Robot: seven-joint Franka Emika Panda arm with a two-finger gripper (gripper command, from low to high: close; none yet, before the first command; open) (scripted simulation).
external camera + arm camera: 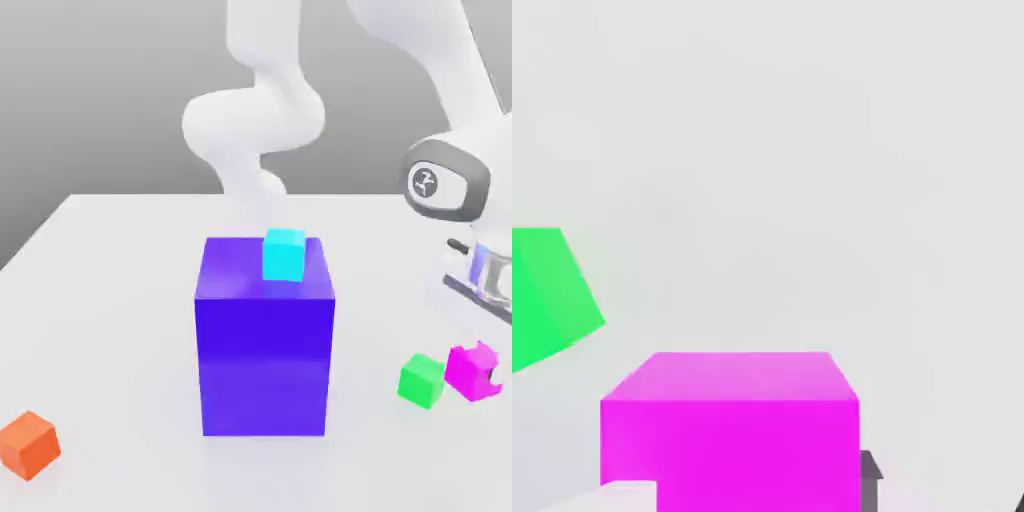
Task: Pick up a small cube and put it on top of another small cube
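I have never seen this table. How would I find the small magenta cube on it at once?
Start at the tall blue block in the middle of the white table. Toward the exterior view's right, near the arm's gripper, sits a green cube. Beside it, further right, is the magenta cube, the scene's one pink thing.

Tall blue block [265, 340] mid-tabletop [110, 300], cyan cube [284, 254] on its top: main obstacle. Green cube [422, 379] sits just beside the magenta cube [470, 370], narrow gap between them. Orange cube [29, 444] well apart at the exterior view's left. Open surface between block and green cube.
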